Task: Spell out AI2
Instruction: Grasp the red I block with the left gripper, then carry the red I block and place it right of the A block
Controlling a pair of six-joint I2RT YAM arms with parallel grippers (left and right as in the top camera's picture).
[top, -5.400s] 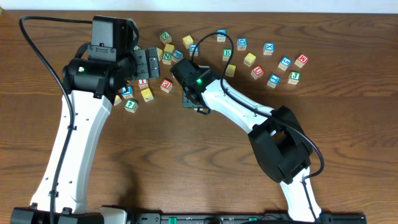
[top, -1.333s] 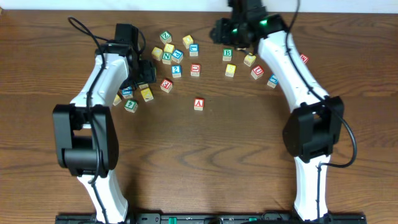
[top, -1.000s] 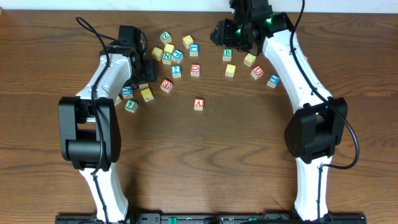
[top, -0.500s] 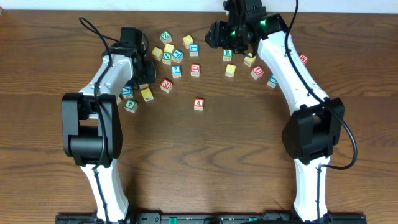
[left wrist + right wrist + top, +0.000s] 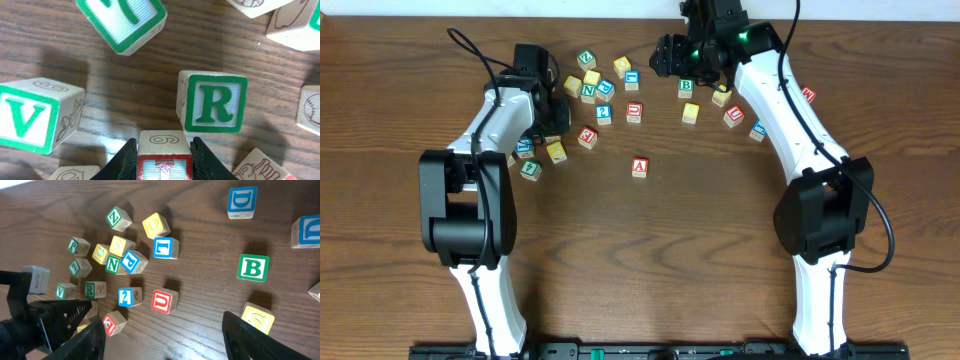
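Out at the middle of the table [image 5: 650, 260], the A block [image 5: 639, 167] now sits alone where my right arm set it, so I judge the first letter done. Since then my right jaws have swung back over the far cluster and hang spread wide and empty, with the blue I block [image 5: 163, 247] and the 2 block [image 5: 129, 296] below them. My left jaws have closed on a red-framed block [image 5: 164, 167]; its letter is cut off, so I cannot confirm it.

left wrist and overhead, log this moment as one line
left gripper shut on red-bordered block | right gripper open above loose blocks | A block set apart | 2 block among loose blocks
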